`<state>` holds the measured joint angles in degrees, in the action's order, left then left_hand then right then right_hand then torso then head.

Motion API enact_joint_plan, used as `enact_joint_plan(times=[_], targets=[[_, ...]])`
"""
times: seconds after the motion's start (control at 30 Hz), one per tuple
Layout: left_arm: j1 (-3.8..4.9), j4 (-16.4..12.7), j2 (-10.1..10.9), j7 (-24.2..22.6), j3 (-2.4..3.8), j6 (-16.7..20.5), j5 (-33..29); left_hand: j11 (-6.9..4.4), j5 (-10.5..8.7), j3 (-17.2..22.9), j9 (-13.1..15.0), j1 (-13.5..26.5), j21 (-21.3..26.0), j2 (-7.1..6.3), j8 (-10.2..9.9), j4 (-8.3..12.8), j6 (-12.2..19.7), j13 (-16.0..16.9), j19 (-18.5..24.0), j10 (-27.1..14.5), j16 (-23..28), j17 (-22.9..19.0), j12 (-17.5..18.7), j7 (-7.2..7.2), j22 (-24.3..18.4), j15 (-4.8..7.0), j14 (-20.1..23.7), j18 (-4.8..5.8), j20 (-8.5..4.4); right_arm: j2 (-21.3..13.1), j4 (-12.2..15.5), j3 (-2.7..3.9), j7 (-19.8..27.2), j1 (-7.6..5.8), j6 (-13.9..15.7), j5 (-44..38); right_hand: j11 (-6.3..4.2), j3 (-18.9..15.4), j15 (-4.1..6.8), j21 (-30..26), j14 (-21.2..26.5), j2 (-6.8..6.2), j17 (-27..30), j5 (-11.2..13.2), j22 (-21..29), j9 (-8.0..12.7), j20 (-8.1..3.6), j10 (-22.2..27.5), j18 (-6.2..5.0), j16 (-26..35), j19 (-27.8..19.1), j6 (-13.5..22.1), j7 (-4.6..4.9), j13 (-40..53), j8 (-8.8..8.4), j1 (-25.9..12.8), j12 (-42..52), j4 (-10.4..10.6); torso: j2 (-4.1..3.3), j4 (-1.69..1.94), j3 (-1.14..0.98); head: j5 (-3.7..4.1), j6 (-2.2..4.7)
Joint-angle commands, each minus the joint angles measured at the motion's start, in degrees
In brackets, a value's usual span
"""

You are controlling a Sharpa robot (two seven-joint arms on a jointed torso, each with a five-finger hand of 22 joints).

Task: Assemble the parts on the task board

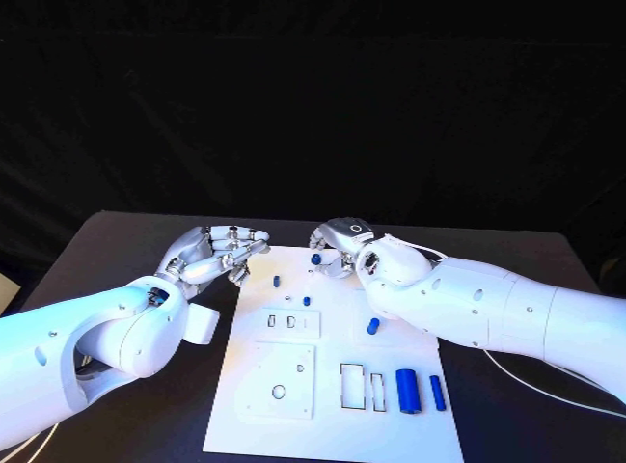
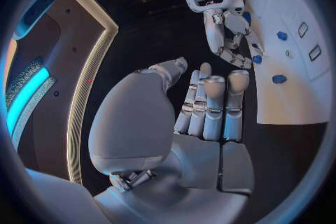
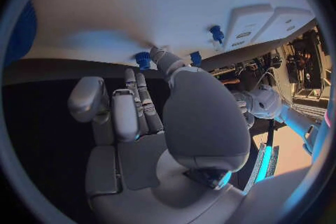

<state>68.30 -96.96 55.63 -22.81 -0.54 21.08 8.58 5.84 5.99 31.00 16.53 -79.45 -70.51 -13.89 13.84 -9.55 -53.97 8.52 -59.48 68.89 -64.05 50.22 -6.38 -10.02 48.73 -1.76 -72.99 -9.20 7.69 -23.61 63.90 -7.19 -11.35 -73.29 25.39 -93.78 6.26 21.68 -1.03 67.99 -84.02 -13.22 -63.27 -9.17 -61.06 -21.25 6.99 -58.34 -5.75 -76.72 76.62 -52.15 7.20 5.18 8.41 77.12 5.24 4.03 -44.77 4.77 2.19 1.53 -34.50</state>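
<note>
On the black table (image 1: 118,241) I have the white task board (image 1: 334,386), a flat matte plate with its long axis running away from the robot. It carries rectangular cut-outs, a round hole and raised white blocks. Small blue parts sit on it: a thick cylinder (image 1: 407,390) and a thinner pin (image 1: 438,393) lie side by side near the front right, both pointing lengthwise along the board. A short blue piece (image 1: 372,326) lies by the right edge, partly tucked under my right arm. A slim blue peg (image 1: 275,282) stands further back.

My left hand (image 1: 215,253) hangs at the board's far left corner. Its silver segmented fingers (image 2: 213,103) are loosely curled with nothing in them. A white block (image 1: 203,323) shows just beside the left forearm, partly cut off by it.

My right hand (image 1: 343,246) is over the far end of the board, fingers curled down near a blue part (image 1: 317,258). It is not pinching that piece; the right wrist view shows the fingers partly open near it
</note>
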Motion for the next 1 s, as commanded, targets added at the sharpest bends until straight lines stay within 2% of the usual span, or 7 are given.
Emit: enact_joint_plan(times=[0.03,0.3,0.6,0.73,0.77,0.83,1.0], targets=[[0.09,-0.07,0.03,-0.26,0.05,-0.92,0.04,0.09,-0.38,0.11,0.05,0.06,-0.28,0.39,-0.29,0.19,0.49,0.1,-0.21,-0.28,-0.29,0.07,-0.06,0.04,0.04,-0.08,-0.51,1.03,0.04,-1.2,1.41,0.0,-0.02,0.0,-0.22,-0.33,-0.06,-1.39,-0.21,-0.34,-0.24,-0.01,0.17,0.28,0.23,0.07,0.02,0.37,-0.36,0.11,0.03,0.06,0.0,-0.14,-0.36,0.92,0.43,0.56,0.11,-0.04,0.0,-0.03,-0.03],[0.1,-0.08,0.46,-0.32,0.04,-0.82,-0.07,0.1,-0.4,0.12,0.06,0.05,-0.35,0.4,-0.3,0.23,0.52,0.11,-0.23,-0.32,-0.4,0.13,-0.06,0.04,0.12,-0.09,-0.55,1.04,0.05,-9.96,9.68,0.59,-0.4,-0.55,2.23,1.74,-0.73,-2.31,0.31,1.06,-1.02,0.24,-1.63,-0.49,-1.92,0.04,-0.41,-1.75,0.07,-1.1,1.55,-1.25,0.62,-0.07,-0.34,2.13,2.49,2.13,0.36,-1.05,-0.13,-0.46,0.3],[0.1,0.25,0.61,-0.39,0.03,-0.8,-0.13,0.1,-0.4,0.12,0.06,0.05,-0.35,0.4,-0.3,0.23,0.52,0.11,-0.23,-0.32,-0.4,0.13,-0.06,0.04,0.12,-0.09,-0.55,1.04,0.05,-20.89,17.29,1.42,0.3,-1.83,-1.24,15.61,-3.78,1.16,2.68,10.94,-3.06,-2.82,-10.05,-1.11,-14.58,0.1,-2.39,-19.14,2.57,-6.03,7.26,-2.5,0.26,5.3,-0.9,1.78,11.49,4.41,0.79,-2.07,-0.35,-0.54,0.31],[0.09,0.66,0.44,-0.42,0.03,-0.88,-0.14,0.1,-0.4,0.12,0.06,0.05,-0.35,0.4,-0.3,0.23,0.52,0.11,-0.23,-0.32,-0.4,0.13,-0.06,0.04,0.12,-0.09,-0.55,1.04,0.05,-22.86,17.32,1.49,0.2,-1.98,-4.02,20.73,-3.69,-6.08,2.9,13.86,-3.63,-2.06,-13.64,-3.97,-18.51,-0.86,-2.76,-17.16,3.34,-8.12,8.51,-1.26,0.29,33.93,-0.38,2.78,37.83,5.66,0.83,-2.28,-0.56,-0.42,0.28],[0.09,0.74,0.4,-0.43,0.03,-0.9,-0.14,0.1,-0.4,0.12,0.06,0.05,-0.35,0.4,-0.3,0.23,0.52,0.11,-0.23,-0.32,-0.4,0.13,-0.06,0.04,0.12,-0.09,-0.55,1.04,0.05,-23.08,17.19,1.49,0.09,-1.99,-4.42,21.33,-3.2,-7.99,2.48,16.17,-4.58,-1.99,-18.63,-4.51,-21.48,-1.2,-2.5,-22.66,4.01,-10.3,9.83,-0.58,0.38,58.22,0.04,2.88,61.1,6.6,0.85,-2.31,-0.62,-0.46,0.24],[0.08,0.93,0.28,-0.44,0.02,-0.96,-0.14,0.1,-0.4,0.12,0.06,0.05,-0.35,0.4,-0.3,0.23,0.52,0.11,-0.23,-0.32,-0.4,0.13,-0.06,0.04,0.12,-0.09,-0.55,1.04,0.05,-23.41,16.72,1.5,-0.21,-2.01,-5.27,22.38,-2.38,-10.33,1.75,18.12,-5.13,-1.14,-22.4,-4.71,-24.02,-1.83,-1.49,-24.18,4.54,-11.84,10.85,0.32,1.26,73.33,1.22,4.28,74.71,8.67,0.87,-2.36,-0.65,-0.45,0.2],[0.07,1.17,0.08,-0.47,0.02,-1.07,-0.14,0.1,-0.4,0.12,0.06,0.05,-0.35,0.4,-0.3,0.23,0.52,0.11,-0.23,-0.32,-0.4,0.13,-0.06,0.04,0.12,-0.09,-0.55,1.04,0.05,-23.03,15.55,1.45,-1.02,-1.84,-6.52,22.74,-2.0,-12.2,0.97,20.27,-5.79,-0.8,-25.82,-5.0,-26.77,-2.33,-1.02,-29.57,5.17,-13.0,12.18,1.03,1.82,82.3,2.54,5.12,82.58,10.95,0.82,-2.26,-0.56,-0.42,0.11]])
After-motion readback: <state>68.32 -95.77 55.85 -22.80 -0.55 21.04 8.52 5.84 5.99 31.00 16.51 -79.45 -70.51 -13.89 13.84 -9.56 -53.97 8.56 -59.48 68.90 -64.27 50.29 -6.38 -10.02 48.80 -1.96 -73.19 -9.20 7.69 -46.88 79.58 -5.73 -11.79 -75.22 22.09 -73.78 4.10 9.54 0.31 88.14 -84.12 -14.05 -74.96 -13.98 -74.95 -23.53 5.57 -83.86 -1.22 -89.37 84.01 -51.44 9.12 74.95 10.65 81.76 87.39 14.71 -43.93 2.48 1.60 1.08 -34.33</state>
